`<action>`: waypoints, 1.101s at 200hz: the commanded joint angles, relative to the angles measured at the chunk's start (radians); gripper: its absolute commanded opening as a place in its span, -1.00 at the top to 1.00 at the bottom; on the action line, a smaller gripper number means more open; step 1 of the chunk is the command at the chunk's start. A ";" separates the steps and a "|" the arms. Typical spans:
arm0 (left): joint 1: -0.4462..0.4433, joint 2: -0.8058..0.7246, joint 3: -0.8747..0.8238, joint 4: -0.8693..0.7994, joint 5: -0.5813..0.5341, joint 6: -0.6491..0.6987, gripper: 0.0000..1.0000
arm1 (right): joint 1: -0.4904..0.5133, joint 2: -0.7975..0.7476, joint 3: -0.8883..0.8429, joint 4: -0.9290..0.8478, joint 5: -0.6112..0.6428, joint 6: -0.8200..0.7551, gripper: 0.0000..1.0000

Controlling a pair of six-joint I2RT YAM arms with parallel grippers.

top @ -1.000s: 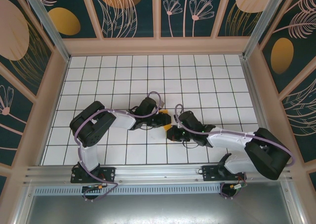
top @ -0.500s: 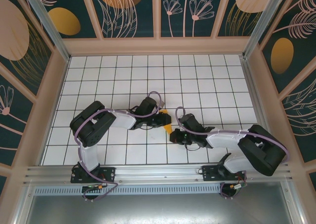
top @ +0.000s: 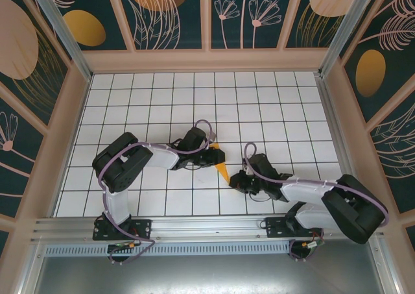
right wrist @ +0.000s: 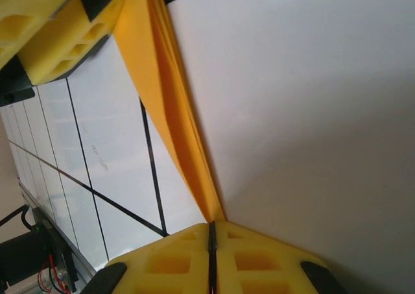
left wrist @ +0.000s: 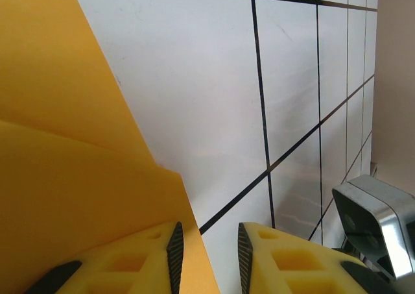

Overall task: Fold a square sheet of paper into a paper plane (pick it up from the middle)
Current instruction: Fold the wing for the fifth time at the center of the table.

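The sheet of paper, folded into a slim orange-yellow paper plane (top: 222,170), lies on the white grid table between my two grippers. My right gripper (top: 235,181) is at its near, pointed end. In the right wrist view the layered paper (right wrist: 165,99) narrows to a tip that runs into the seam of the shut right gripper (right wrist: 211,226). My left gripper (top: 217,158) is at the far end. Its jaws stand a little apart in the left wrist view (left wrist: 207,232), with the paper's (left wrist: 65,177) edge lying under the left finger (left wrist: 130,261). The left gripper's yellow finger (right wrist: 58,41) shows over the paper's far end.
The gridded table (top: 272,106) is walled by beige frames and printed panels on three sides. A metal rail (top: 207,226) runs along the near edge by the arm bases. A metal bracket (left wrist: 376,222) shows at the right of the left wrist view.
My right gripper has drawn back toward the near right, and more of the orange paper now shows between the grippers. The left arm has stayed put.
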 commanded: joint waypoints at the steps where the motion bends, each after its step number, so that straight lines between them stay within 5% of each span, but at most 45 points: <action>1: 0.003 0.093 -0.029 -0.139 -0.130 0.053 0.38 | -0.009 -0.069 0.010 -0.084 0.006 -0.004 0.74; 90: 0.003 0.089 -0.031 -0.131 -0.120 0.053 0.37 | -0.019 0.124 0.196 0.075 -0.004 -0.043 0.78; 220: 0.003 0.086 -0.027 -0.131 -0.111 0.054 0.36 | -0.053 0.282 0.155 0.189 -0.013 -0.008 0.80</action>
